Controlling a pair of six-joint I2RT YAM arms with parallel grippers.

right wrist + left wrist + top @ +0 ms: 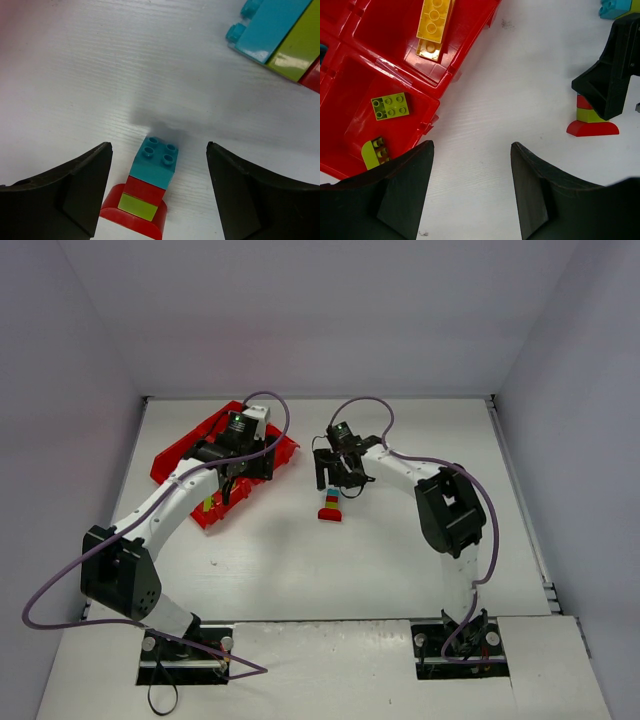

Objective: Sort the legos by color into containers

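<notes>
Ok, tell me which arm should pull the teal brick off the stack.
Right. Its open gripper hangs right over the stack, with the teal brick on top between its jaws. The left gripper, also open, sits by the tray, and the stack is off to its side.

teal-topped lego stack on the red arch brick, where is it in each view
top external: the stack stands mid-table, just below the right gripper.
left wrist: the stack is at the right edge, its teal top hidden behind that gripper.
right wrist: the stack is at bottom centre, inside the open gripper, untouched.
shared landmark: the right gripper, right at the stack in all three.
</notes>
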